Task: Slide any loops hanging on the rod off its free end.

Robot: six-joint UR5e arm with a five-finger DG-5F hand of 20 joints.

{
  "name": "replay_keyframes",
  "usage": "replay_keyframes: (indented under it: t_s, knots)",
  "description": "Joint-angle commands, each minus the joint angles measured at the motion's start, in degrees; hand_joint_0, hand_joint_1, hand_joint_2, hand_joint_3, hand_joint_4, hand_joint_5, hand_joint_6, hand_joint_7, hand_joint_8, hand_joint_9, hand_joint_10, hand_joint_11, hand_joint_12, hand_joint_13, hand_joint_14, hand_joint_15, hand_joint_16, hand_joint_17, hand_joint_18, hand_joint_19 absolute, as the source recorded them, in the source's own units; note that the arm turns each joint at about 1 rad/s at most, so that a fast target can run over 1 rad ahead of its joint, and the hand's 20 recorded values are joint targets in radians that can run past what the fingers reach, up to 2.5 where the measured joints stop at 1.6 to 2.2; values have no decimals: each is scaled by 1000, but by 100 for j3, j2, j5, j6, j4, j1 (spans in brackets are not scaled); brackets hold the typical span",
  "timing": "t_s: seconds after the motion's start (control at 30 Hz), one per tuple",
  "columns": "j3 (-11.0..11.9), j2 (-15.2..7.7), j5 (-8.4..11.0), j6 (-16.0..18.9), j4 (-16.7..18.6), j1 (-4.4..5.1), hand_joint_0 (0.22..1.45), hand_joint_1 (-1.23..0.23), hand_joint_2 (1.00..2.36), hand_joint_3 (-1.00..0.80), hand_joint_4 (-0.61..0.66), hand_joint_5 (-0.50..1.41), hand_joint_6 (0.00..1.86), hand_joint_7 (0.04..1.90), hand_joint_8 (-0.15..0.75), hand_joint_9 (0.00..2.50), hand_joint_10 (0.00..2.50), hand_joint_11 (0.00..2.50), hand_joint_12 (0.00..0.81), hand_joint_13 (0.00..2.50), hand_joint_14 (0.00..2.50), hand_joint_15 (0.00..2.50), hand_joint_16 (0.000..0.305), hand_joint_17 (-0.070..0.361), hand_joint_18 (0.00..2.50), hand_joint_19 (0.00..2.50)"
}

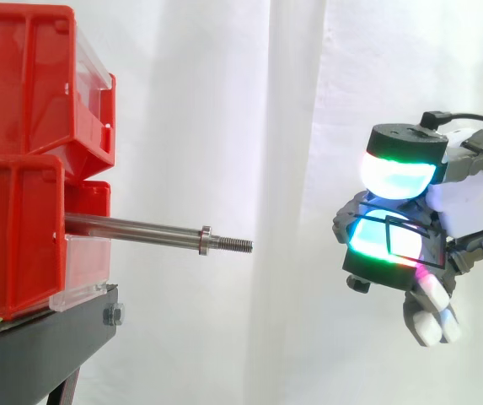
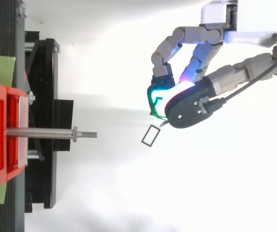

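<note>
A steel rod (image 1: 140,229) sticks out level from between the red bins (image 1: 22,169) and points right. It has a collar and a threaded free end (image 1: 234,245), and nothing hangs on it. My hand (image 1: 397,169) hovers well to the right of the free end, at about the rod's height. In the top view the hand (image 2: 191,104) has its fingers curled, and the glowing pads pinch a thin black rectangular loop (image 2: 145,133). The loop dangles from the fingertips toward the rod (image 2: 41,133), clear of its tip.
The red bins are stacked on a black stand (image 1: 64,337) at the left. A white curtain hangs behind. Open space lies between the rod's tip and the hand.
</note>
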Motion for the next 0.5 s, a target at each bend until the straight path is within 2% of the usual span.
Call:
replay_keyframes:
  t_s: [0.0, 0.1, 0.27, 0.47]
  knots:
    - [-5, 29, 7, -80, -85, 12, 578, -415, 1006, -430, 108, -151, 828, 1005, 284, 1037, 13, 398, 273, 929, 9, 244, 41, 93, 879, 466]
    - [-5, 29, 7, -150, -103, 12, 587, -434, 1011, -387, 106, -150, 826, 1027, 287, 1043, 13, 389, 271, 929, 11, 245, 41, 92, 877, 473]
    - [3, 29, 7, -177, -94, 12, 566, -591, 1019, -231, 98, -152, 834, 1098, 293, 1037, 14, 405, 275, 937, 9, 236, 41, 93, 890, 459]
    - [3, 38, 7, -177, -94, 12, 560, -677, 1022, -153, 83, -160, 867, 1064, 292, 1021, 15, 403, 274, 932, 9, 236, 41, 93, 893, 451]
